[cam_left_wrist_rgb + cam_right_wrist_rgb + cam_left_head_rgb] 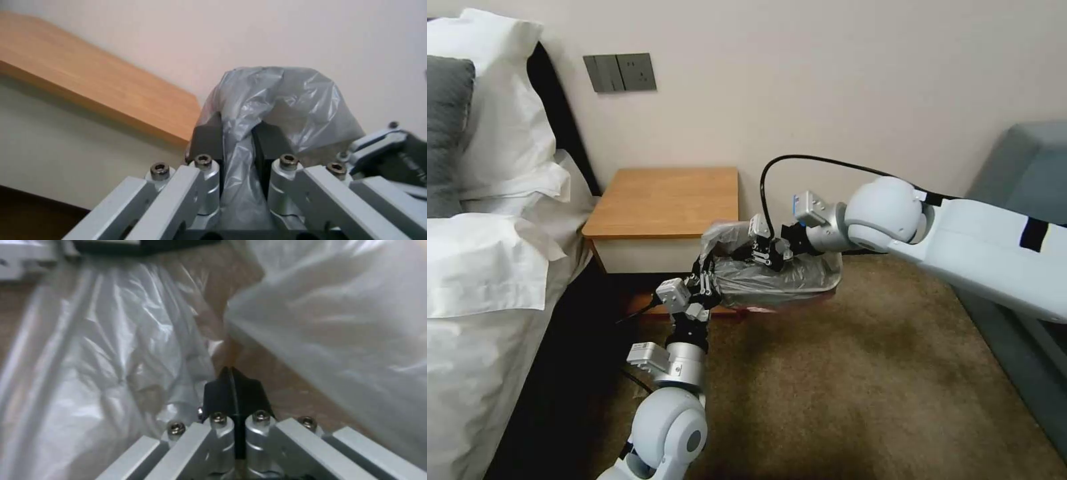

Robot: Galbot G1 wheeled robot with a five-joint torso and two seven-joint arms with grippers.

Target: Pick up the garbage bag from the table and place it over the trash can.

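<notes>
Head view: your garbage bag (774, 277) is off the tabletop (667, 200), hanging from your left claw just beside it, low over the carpet. Left claw (706, 279) is pinching a fold of film; right claw (760, 253) is shut on nothing inside the bag's mouth. You're mid-draping. Trash can isn't discernible under the plastic, so next you'll need to find its rim.
</notes>
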